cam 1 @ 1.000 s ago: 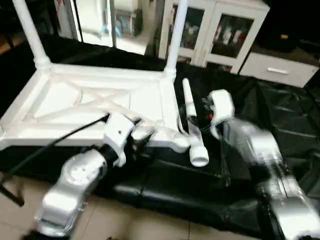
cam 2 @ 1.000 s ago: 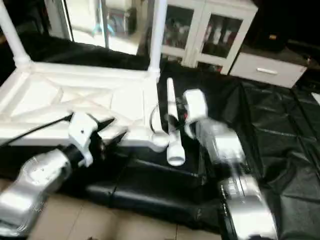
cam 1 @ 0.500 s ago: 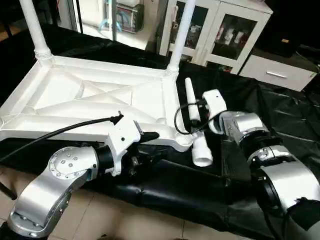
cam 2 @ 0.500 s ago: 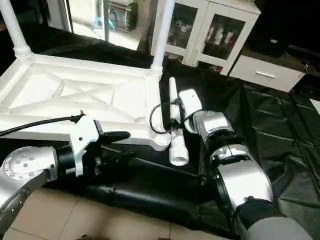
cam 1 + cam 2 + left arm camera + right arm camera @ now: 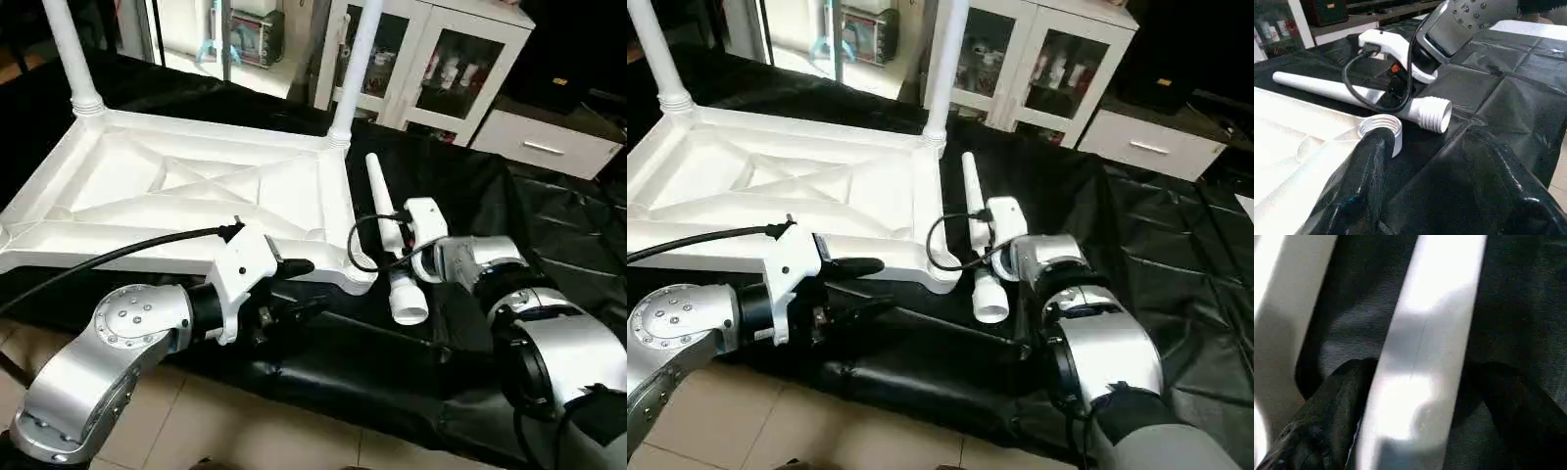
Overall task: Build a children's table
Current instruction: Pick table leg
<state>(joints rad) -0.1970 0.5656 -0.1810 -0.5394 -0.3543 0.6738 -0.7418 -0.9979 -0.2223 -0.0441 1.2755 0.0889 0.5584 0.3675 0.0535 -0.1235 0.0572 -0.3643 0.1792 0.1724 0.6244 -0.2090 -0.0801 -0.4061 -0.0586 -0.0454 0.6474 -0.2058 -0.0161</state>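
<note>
Ribbed white plastic tabletop (image 5: 186, 191), tapered leg (image 5: 390, 240).

table top (image 5: 196, 186): white plastic, smooth, slight sheen | loose leg (image 5: 392, 235): white plastic tube, smooth, ribbed threaded end | table cover (image 5: 549, 225): black sheet, glossy, creased | forearms (image 5: 118, 343): silver metal, brushed gloss | cabinet (image 5: 441, 59): white painted, glass doors | floor (image 5: 225, 431): pale tiles, glossy

Black sheet (image 5: 549, 225) carries tabletop (image 5: 176, 196); loose leg (image 5: 390, 245).
</note>
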